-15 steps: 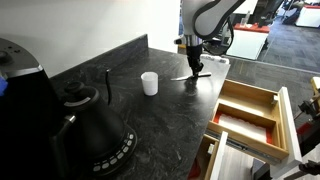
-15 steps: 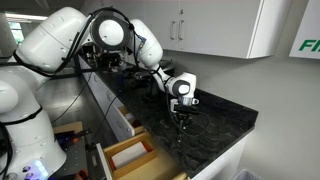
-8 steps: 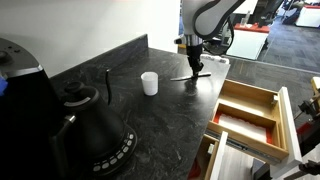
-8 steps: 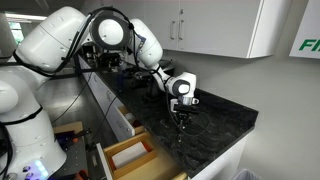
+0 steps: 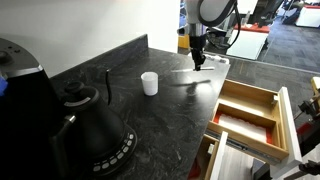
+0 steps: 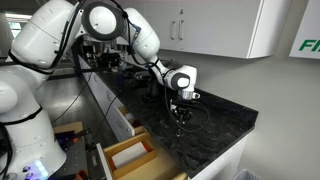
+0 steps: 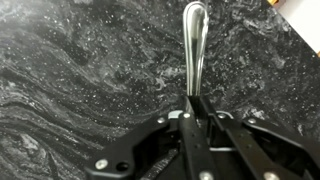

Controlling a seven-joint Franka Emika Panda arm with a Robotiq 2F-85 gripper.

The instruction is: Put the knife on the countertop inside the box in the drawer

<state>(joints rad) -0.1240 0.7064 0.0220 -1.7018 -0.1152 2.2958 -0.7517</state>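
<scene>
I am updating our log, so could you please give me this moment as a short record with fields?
hand: shut on the knife, apparently raised above the countertop
knife: silvery handle sticks out past the fingertips
box: open-topped, sitting in the drawer
drawer: pulled open at the countertop's edge
other things: white cup and black kettle on the countertop
task state: knife not yet in the box
</scene>
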